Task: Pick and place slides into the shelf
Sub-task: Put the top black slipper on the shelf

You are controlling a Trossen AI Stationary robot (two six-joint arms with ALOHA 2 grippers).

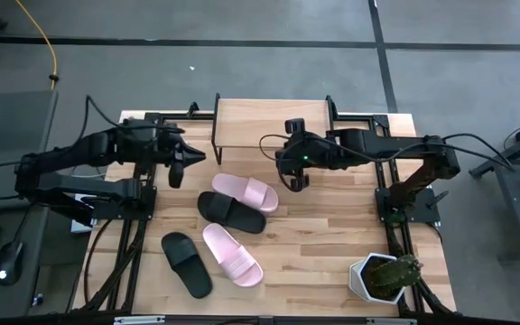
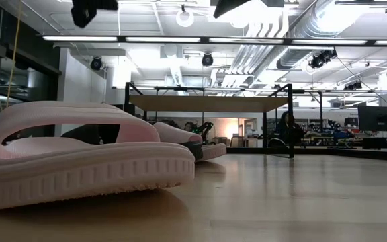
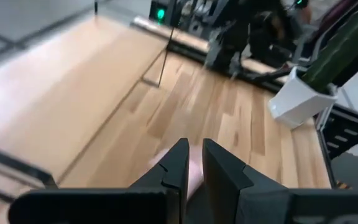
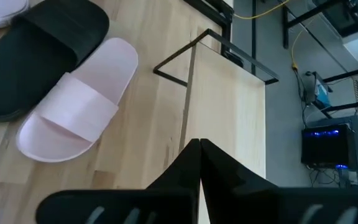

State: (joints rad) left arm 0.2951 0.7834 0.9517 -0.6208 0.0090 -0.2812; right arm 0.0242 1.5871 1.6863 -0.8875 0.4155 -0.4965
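Around my station I note a grey concrete floor (image 1: 242,23) crossed by dark seams, with a yellow cable (image 1: 51,45) trailing over it. The worktop is a light wooden plank tabletop (image 1: 332,235) carrying a white angular planter with a green cactus (image 1: 385,275) at one corner. Overhead run long fluorescent strip lights (image 2: 200,39) and silver ventilation ducts (image 2: 308,30). Distant benches hold cluttered equipment.

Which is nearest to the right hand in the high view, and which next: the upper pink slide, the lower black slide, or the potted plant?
From the right hand:
1. Upper pink slide, just beside it, toward the table's middle.
2. Lower black slide, near the left front.
3. Potted plant, at the near right corner.
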